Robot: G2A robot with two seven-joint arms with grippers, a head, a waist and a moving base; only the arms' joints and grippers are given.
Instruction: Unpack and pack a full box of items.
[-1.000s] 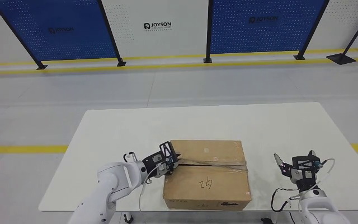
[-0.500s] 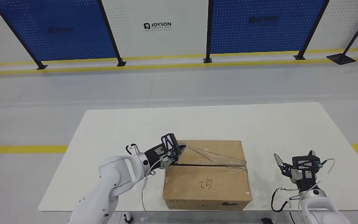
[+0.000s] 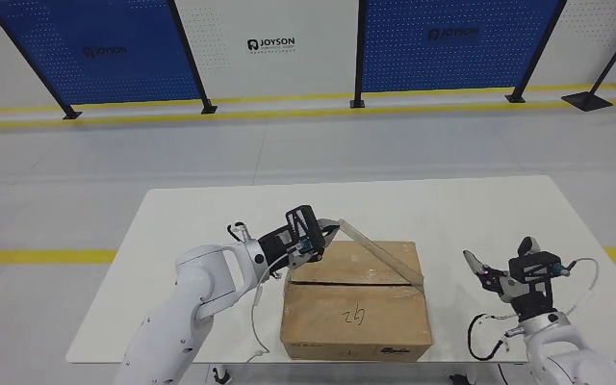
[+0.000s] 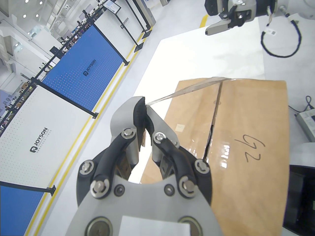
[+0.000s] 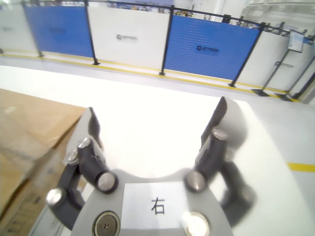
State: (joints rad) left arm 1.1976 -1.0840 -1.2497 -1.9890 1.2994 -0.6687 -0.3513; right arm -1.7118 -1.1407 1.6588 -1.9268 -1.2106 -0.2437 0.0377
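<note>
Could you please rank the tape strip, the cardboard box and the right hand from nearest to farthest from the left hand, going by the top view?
1. Tape strip: pinched in the left hand.
2. Cardboard box: right beside it.
3. Right hand: past the box's opposite side.

Only a few bits of writing showed. The box had a short black marker scrawl on its lid. Behind, a logo with a wordmark sat on the white panel and, fainter, on the blue panels. The right gripper wore a white label with one black character.
</note>
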